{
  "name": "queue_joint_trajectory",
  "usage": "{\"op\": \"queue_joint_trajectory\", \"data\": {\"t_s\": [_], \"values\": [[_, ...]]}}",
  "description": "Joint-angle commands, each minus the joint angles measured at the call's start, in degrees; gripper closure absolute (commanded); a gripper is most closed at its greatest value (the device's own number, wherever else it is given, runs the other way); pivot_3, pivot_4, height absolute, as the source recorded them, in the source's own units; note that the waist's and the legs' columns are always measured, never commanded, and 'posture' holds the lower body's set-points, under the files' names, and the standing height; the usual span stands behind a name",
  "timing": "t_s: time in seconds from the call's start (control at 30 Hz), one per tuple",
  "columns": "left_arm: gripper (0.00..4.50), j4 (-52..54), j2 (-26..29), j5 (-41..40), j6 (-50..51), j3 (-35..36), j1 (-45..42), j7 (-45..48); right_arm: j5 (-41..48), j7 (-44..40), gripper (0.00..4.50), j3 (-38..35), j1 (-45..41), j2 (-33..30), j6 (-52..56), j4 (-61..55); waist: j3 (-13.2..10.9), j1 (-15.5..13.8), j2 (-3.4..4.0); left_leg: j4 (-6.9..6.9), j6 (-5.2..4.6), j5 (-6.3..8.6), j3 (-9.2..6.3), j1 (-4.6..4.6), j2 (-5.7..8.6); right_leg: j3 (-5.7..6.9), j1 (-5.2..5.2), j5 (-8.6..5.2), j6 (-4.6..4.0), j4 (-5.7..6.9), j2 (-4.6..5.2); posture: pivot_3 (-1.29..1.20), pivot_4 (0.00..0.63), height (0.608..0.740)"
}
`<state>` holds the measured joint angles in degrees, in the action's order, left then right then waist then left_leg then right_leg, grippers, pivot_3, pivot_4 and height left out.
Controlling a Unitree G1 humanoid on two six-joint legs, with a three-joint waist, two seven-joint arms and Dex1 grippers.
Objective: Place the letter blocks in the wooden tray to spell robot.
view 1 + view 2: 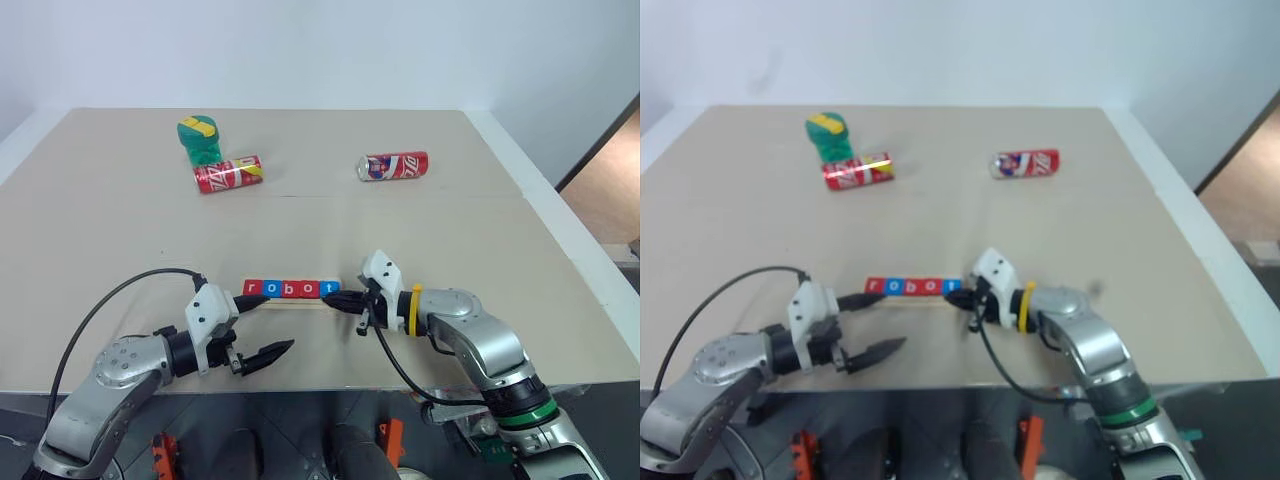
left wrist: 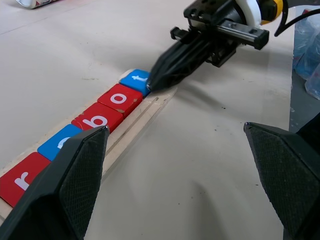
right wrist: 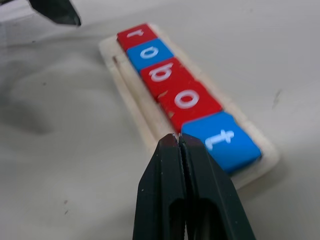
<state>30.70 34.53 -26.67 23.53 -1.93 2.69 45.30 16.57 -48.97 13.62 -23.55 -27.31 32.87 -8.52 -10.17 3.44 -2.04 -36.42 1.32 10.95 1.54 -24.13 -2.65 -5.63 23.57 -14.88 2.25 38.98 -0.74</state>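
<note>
- Broadly, the spelling looks done: five letter blocks (image 3: 187, 100) lie in a row on the wooden tray (image 3: 131, 102) near the front middle of the table (image 1: 300, 215), reading r, o, b, o, t. What may remain, I judge, is a last nudge to square the blue t (image 3: 221, 141), which sits slightly askew at the row's right end, and pulling the arms away.
- The table is a broad, flat, matte beige surface with a faint seam running across it and a white edge.
- The wooden tray is a long, narrow strip of pale wood with rounded ends and shallow lengthwise grooves along its bare near edge.
- The blocks are small flat squares with rounded corners and a smooth, slightly glossy face: red r, blue o, red b, red o, blue t, all in white lowercase.
- The left gripper (image 1: 255, 328) hovers at the tray's left end with its dark, ridged fingers (image 2: 80, 180) spread wide, holding nothing.
- The right gripper (image 3: 180, 145) has its tapered black fingers pressed together into one point, empty, the tip touching or all but touching the near corner of the t.
</note>
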Motion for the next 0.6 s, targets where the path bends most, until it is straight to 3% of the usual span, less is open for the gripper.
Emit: {"op": "queue_joint_trajectory", "data": {"t_s": [0.03, 0.17, 0.27, 0.43, 0.47, 0.6], "values": [[0.0, 0.98, -0.32, 0.5, -1.42, 0.3, 0.56, -0.48, -1.01, 0.37, 4.46, -0.37, -1.4, 0.46, -3.02, -0.27, 0.0, 0.0, 0.0, 0.0, 0.0, 0.0, 0.0, 0.0, 0.0, 0.0, 0.0, 0.0, 0.01, 0.0, 0.0, 0.0, 0.15, 0.74], [0.0, 0.71, -0.56, 0.69, -1.79, 0.91, 0.86, -0.67, -0.18, 0.5, 4.46, -2.25, -1.5, 0.33, -3.18, -1.95, 0.0, -0.01, 0.0, 0.0, 0.0, 0.0, -0.01, -0.01, 0.0, 0.01, 0.01, -0.01, 0.01, 0.0, 0.0, 0.0, 0.15, 0.74], [0.0, -1.11, -0.97, -0.62, -1.88, 5.64, 0.54, -2.47, 2.37, -0.5, 4.46, -5.84, -3.11, -0.84, -2.42, -2.43, -0.01, -0.02, 0.01, 0.0, 0.0, 0.0, -0.01, -0.01, 0.0, 0.01, 0.01, -0.01, 0.01, 0.0, 0.0, 0.0, 0.15, 0.74], [0.0, -12.59, 2.49, -1.12, -3.16, 17.84, -4.58, -4.25, 6.15, -7.99, 2.93, -13.92, -11.9, -7.77, -4.27, 12.03, -0.04, -0.01, 0.01, -0.05, -0.08, -0.05, -0.01, 0.01, -0.02, 0.1, 0.0, 0.09, -0.11, 0.01, -0.01, 0.0, 0.15, 0.74], [0.0, -15.09, 3.5, -0.85, -3.23, 19.1, -5.8, -4.09, 6.24, -10.56, 2.75, -14.16, -13.08, -9.17, -5.58, 14.97, -0.04, -0.12, -0.01, -0.05, -0.12, -0.08, 0.0, 0.03, -0.01, 0.12, 0.0, 0.06, -0.23, 0.0, -0.01, 0.0, 0.15, 0.74], [0.0, -23.68, 6.64, 1.56, -7.45, 20.85, -8.54, -1.58, 5.47, -20.09, 1.23, -13.5, -14.89, -12.67, -11.46, 24.34, -0.02, -0.36, -0.05, 0.04, -0.14, -0.06, 0.04, 0.05, -0.01, 0.14, -0.05, -0.08, -0.31, -0.08, 0.01, 0.0, 0.15, 0.74]]}}
